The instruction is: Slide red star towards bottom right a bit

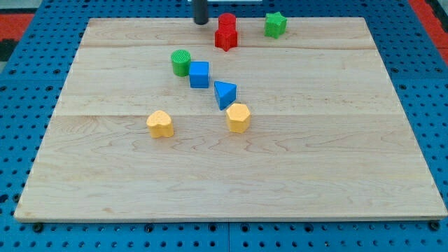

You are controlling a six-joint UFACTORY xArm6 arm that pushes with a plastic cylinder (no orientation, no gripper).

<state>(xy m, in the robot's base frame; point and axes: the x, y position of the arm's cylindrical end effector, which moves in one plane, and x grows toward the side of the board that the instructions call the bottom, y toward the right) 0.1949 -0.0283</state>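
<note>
so, in the one camera view you have the wooden board (pixel 231 175) on a blue pegboard, and my tip (pixel 201 22) stands near the view's top edge, just to the view's left of the red blocks and a little above them, apart from both. there is no claw to open or close on this arm; the rod is bare and holds nothing.

the red star (pixel 226 39) sits near the view's top, middle, touching a red cylinder (pixel 227 22) right behind it. a green star (pixel 276 24) lies off to the view's right. further down, a green cylinder (pixel 181 62) touches a blue cube (pixel 199 74), then a blue triangle (pixel 225 94), a yellow hexagon-like block (pixel 239 117) and a yellow heart-like block (pixel 160 124).

you should expect the star to be light, rigid and quick to slide, and its points will likely make it spin if pushed off-centre. press its upper-left side, squarely, and keep the stroke short. mind the other red block, which may drag along.
</note>
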